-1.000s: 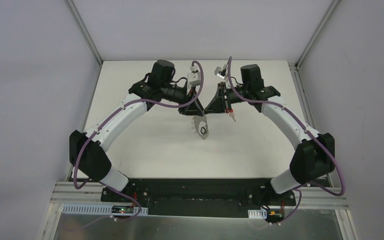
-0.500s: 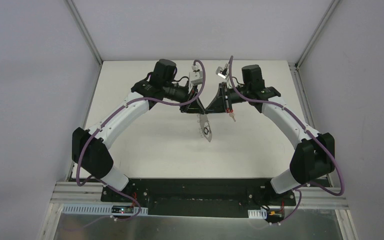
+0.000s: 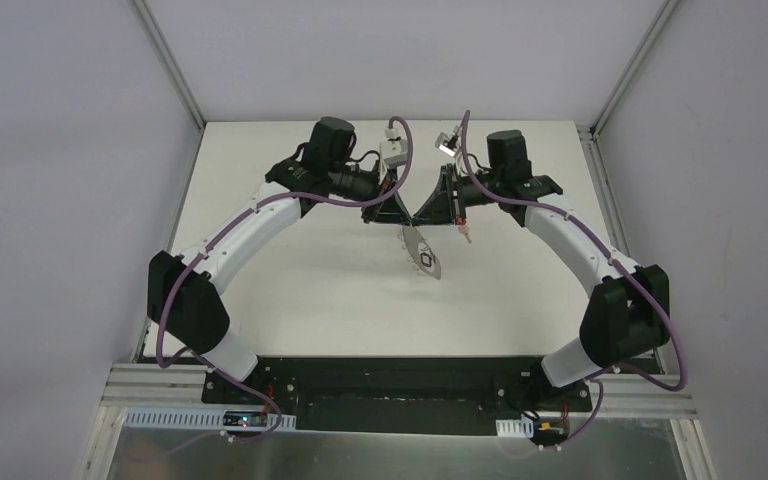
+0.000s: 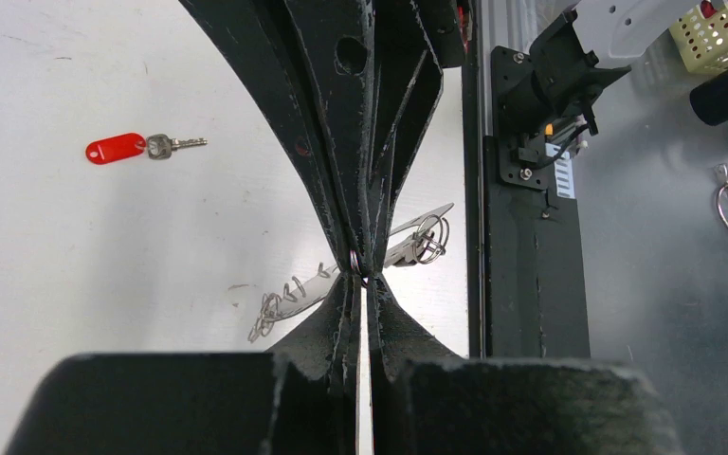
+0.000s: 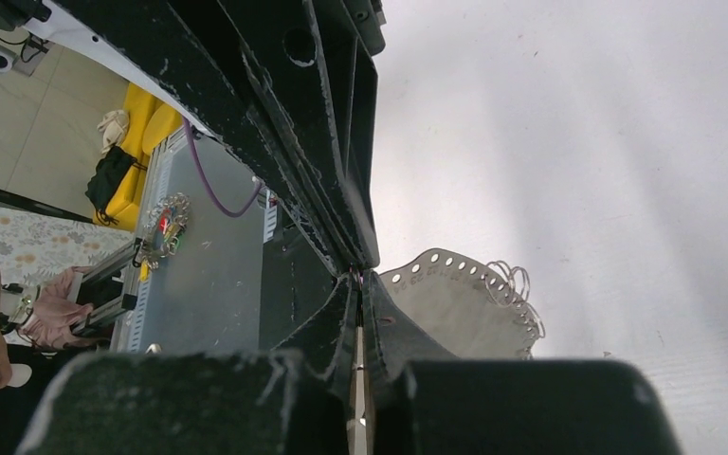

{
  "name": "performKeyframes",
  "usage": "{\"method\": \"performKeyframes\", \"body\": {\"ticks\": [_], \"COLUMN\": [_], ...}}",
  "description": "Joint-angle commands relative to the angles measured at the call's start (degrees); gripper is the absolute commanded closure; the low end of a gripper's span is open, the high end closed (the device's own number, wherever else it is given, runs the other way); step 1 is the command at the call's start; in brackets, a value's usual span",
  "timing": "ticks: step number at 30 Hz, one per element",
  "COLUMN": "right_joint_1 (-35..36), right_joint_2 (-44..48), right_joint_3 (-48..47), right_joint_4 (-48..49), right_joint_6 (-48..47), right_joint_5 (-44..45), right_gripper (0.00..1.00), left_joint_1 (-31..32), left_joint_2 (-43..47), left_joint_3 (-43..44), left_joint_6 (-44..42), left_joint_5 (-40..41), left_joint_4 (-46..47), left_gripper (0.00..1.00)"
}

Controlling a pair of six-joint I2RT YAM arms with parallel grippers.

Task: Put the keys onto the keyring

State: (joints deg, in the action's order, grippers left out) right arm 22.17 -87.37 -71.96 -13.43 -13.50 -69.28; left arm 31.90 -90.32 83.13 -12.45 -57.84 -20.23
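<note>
At mid-table, the two arms meet tip to tip. The left gripper (image 4: 361,277) and right gripper (image 5: 359,282) are each clamped fully closed on one end of the keyring (image 5: 445,305), which extends from the pinch point toward the arm bases. No key appears threaded, so threading is judged still outstanding. The keyring is a thin grey perforated band with silver wire loops (image 5: 514,277) along one edge. The red-headed key (image 4: 116,148) lies flat on the table (image 4: 104,265), well apart from both grippers. The second key cannot be identified.

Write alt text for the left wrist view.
The left gripper, shut, meets the right gripper tip to tip on a wire loop of the keyring above the white table. A red-headed key lies apart on the table, upper left.
</note>
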Motion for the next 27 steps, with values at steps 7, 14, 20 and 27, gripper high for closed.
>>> {"method": "performKeyframes", "body": {"ticks": [7, 14, 20, 27], "right_joint_1": [0.24, -0.26, -0.55, -0.93], "right_joint_2": [2.17, 2.38, 2.27, 2.27], "right_joint_3": [0.33, 0.79, 0.84, 1.74], "right_joint_4": [5.86, 5.96, 6.2, 8.87], "right_joint_6": [2.88, 3.19, 3.9, 6.99], "right_joint_5": [-0.47, -0.51, -0.6, -1.67], "right_gripper": [0.97, 0.95, 0.97, 0.91], "left_joint_1": [0.66, -0.77, -1.53, -1.72], "left_joint_2": [0.62, 1.19, 1.88, 2.16], "left_joint_3": [-1.16, -1.98, -3.11, -3.5], "left_joint_6": [6.55, 9.55, 9.35, 6.58], "left_joint_5": [-2.87, -2.75, -2.67, -2.54], "left_joint_4": [9.44, 12.07, 12.45, 10.36], "left_gripper": [1.0, 1.0, 1.0, 1.0]}}
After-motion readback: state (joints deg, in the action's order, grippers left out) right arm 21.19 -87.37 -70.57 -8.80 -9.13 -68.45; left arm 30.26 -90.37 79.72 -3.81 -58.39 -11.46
